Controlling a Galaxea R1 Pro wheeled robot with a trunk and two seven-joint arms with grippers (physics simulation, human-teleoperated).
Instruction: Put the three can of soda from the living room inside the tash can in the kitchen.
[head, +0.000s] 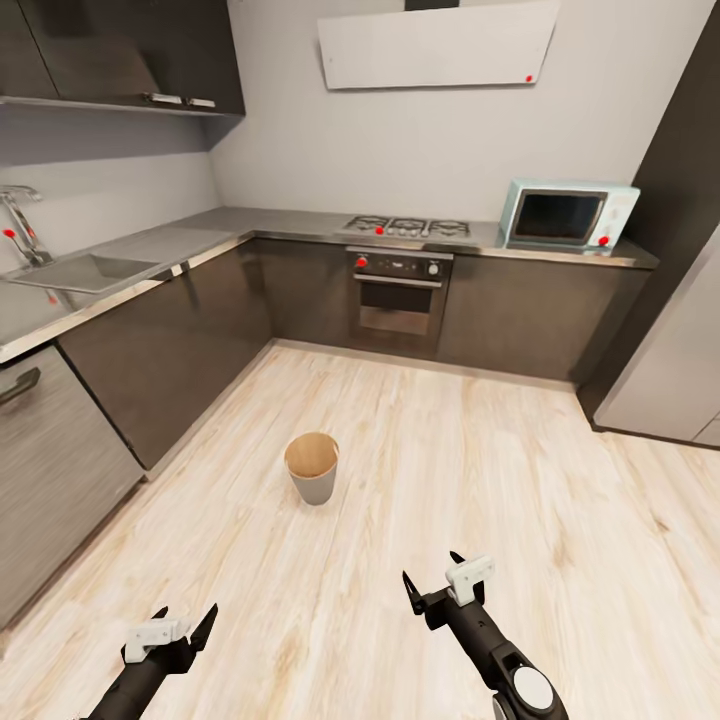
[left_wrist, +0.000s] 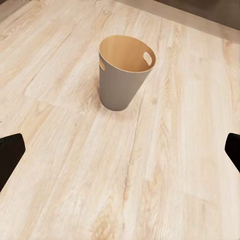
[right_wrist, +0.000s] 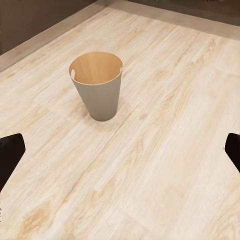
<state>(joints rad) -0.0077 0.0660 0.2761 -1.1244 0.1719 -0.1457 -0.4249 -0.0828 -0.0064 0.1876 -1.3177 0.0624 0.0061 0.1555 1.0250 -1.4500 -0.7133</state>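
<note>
**Head view: bin upright on the kitchen floor, both grippers spread and empty**

Head view: kitchen (head: 400, 240) ahead, dark brown cabinets (head: 190, 340) running along the left and back walls under a grey worktop (head: 200, 235). Sink (head: 85, 272) and tap (head: 20, 225) at the worktop's left end, partly cut off by the frame edge. Gas hob (head: 408, 228) and built-in oven (head: 398, 300) at the middle of the back run; pale blue microwave (head: 568, 214) near the worktop's right end. Wall cabinet (head: 120, 50) at upper left cropped at the top. Tall unit at far right cut off, front hard to make out.

Tash can (head: 312, 468) upright on the light wood floor (head: 400, 560), well apart from the cabinets, nearer the left run than the right side. Plain grey outside, tapered toward the base, brown inside, round rim. Handle cutout visible near the rim in the left wrist view (left_wrist: 124, 72) and the right wrist view (right_wrist: 98, 85). Bottom of the inside not visible from any angle; upper walls bare as far as shown.

Left gripper (head: 185, 622) low at the left, arm cropped by the bottom edge, fingers spread with nothing between them. Right gripper (head: 432, 575) low at the right, likewise spread and empty. Only dark fingertip (left_wrist: 10, 152) slivers at the wrist frames' sides (right_wrist: 10, 150), floor between them.
</note>
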